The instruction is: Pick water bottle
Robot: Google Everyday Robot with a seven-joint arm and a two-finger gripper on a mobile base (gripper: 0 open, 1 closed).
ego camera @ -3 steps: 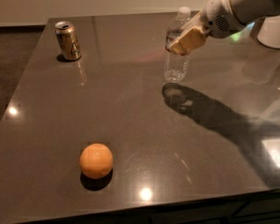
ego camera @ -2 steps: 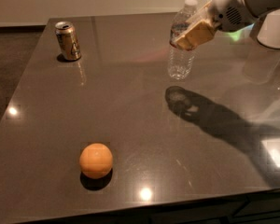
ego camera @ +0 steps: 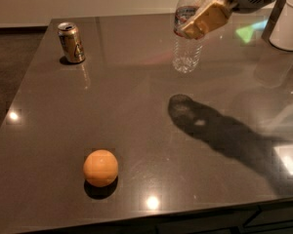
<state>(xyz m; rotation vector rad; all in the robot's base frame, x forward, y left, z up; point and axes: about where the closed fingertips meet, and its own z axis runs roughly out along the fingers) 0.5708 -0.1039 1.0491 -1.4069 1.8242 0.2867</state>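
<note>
At the far right of the table (ego camera: pixel 136 87), the gripper (ego camera: pixel 201 20) clasped the water bottle (ego camera: pixel 187 53) by its upper half, base apparently lifted clear. The lift looked nearly done; next called for a steady, firm raise.

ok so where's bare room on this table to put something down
Widest bare patch: the middle of the table, between the gold can, the orange and the water bottle. Also free: the front right stretch past the orange. Crowded: the far right corner, where the gripper holds the water bottle aloft beside a white container.
</note>
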